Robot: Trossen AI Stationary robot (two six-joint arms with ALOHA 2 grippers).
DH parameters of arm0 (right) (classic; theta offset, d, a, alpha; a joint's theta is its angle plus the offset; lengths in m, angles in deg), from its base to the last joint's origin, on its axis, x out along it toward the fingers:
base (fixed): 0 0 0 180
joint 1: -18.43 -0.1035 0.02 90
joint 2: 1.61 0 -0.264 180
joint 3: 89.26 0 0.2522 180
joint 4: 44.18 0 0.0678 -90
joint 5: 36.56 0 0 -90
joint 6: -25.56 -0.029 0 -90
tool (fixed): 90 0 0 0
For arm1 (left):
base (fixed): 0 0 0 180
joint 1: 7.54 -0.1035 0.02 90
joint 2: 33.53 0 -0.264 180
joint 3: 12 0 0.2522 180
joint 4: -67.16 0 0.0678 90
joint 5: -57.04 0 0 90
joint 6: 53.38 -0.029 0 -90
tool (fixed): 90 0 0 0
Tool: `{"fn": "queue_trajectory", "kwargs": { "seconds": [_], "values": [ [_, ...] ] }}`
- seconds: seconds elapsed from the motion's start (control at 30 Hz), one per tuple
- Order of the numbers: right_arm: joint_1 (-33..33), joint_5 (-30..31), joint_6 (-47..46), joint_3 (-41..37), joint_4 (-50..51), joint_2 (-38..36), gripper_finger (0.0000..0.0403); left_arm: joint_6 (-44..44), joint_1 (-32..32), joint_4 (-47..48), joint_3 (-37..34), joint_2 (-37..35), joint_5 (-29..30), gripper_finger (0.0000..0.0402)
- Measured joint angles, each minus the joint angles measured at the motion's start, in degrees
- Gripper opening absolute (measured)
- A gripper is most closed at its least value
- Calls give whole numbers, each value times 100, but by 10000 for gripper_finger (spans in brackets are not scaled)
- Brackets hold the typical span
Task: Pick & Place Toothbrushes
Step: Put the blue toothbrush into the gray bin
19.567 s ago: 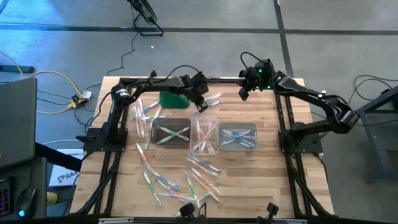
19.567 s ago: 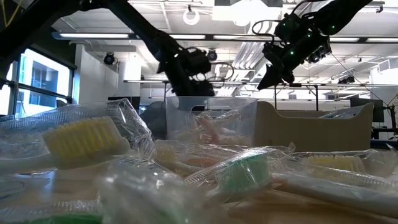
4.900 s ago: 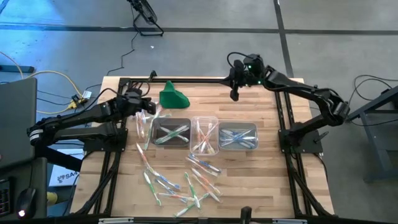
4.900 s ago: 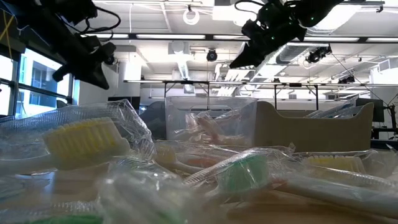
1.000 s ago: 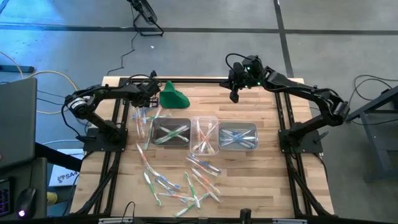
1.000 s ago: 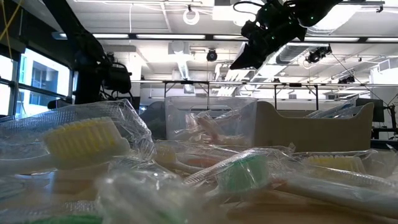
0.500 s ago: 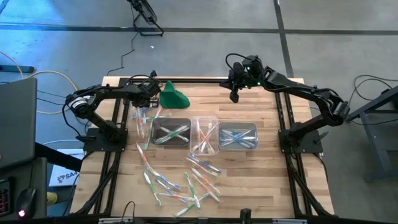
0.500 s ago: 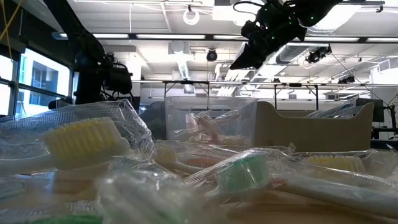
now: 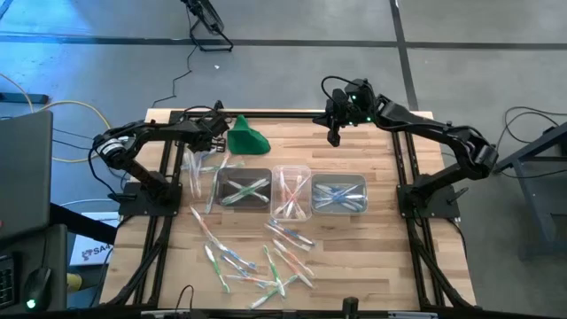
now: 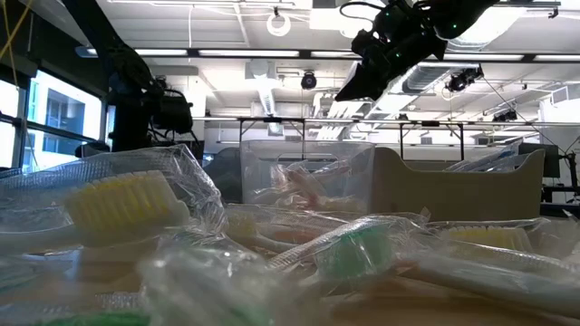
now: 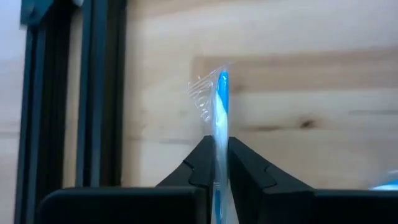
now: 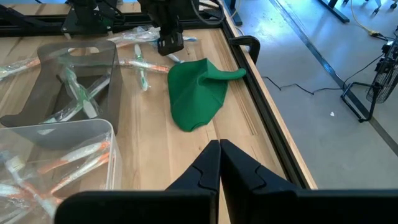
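My left gripper (image 9: pixel 215 139) is at the table's far left, beside the green cloth lump (image 9: pixel 246 139), and is shut on a blue toothbrush in a clear wrapper (image 11: pixel 222 93). My right gripper (image 9: pixel 335 136) hangs shut and empty above the far middle of the table; its shut fingers show in its wrist view (image 12: pixel 219 149). Three tubs stand in a row: the left tub (image 9: pixel 244 189) holds green brushes, the middle tub (image 9: pixel 292 190) orange-pink ones, the right tub (image 9: pixel 339 193) blue ones. Loose wrapped toothbrushes lie at the near middle (image 9: pixel 266 261) and at the left (image 9: pixel 200 167). My left gripper pinches the blue toothbrush between its two fingertips (image 11: pixel 202 155), partway along the stick (image 11: pixel 221 140). The fingers lie along the brush, whose wrapped end (image 11: pixel 217 87) sticks out past them over the wood. Whether that end touches the table, I cannot tell.
A black frame rail (image 11: pixel 93 93) runs close beside my left gripper, and another (image 12: pixel 261 106) along the far edge behind the green cloth (image 12: pixel 196 90). Bare wood lies between the tubs and the far edge (image 9: pixel 301 146). Wrapped brushes crowd the low view's foreground (image 10: pixel 353 249).
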Motion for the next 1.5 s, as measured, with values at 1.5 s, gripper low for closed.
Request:
{"fn": "queue_trajectory", "kwargs": {
  "seconds": [1.5],
  "values": [
    [-898,96,-337,0,-1914,46,2,-2462,286,-7376,15,-2130,-5671,21]
  ]
}}
